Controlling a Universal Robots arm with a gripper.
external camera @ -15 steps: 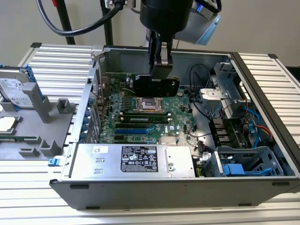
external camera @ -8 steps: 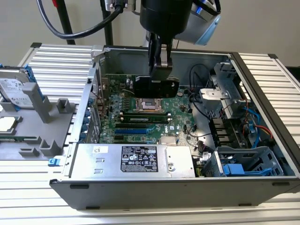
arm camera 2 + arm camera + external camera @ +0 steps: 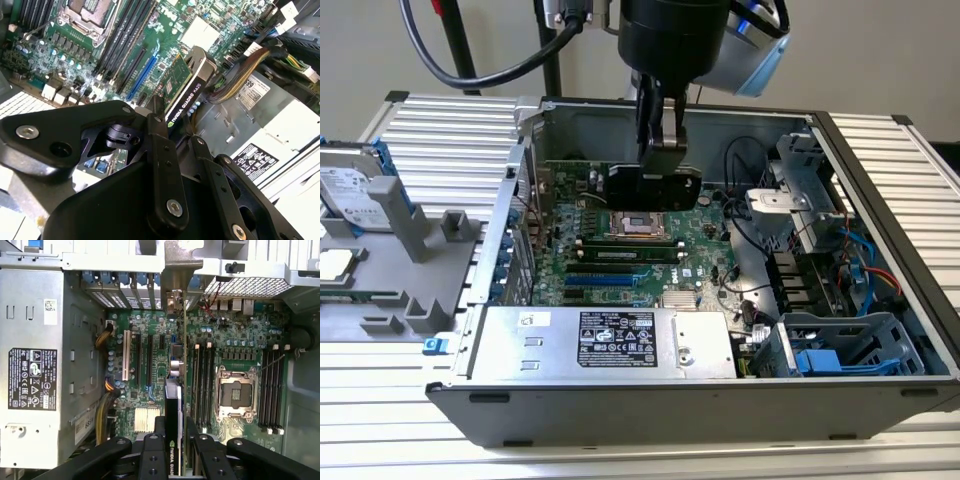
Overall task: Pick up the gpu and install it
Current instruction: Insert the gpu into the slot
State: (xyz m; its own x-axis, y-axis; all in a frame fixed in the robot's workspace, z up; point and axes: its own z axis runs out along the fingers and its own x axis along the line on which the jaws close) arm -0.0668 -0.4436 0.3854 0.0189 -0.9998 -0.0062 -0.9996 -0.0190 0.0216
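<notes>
My gripper hangs over the middle of the open computer case, shut on the gpu. The card is held on edge, its black shroud facing the exterior camera, a little above the green motherboard. In the second wrist view the gpu shows its green board and black edge between my fingers, above the blue expansion slot. In the first wrist view the gpu is edge-on, its silver bracket near the case's rear slot openings, and the gripper clamps its near end.
A silver power supply fills the case's front. Drive cages and cables crowd the exterior view's right. Outside the case, at the exterior view's left, a hard drive sits on a grey fixture. Memory sticks flank the empty processor socket.
</notes>
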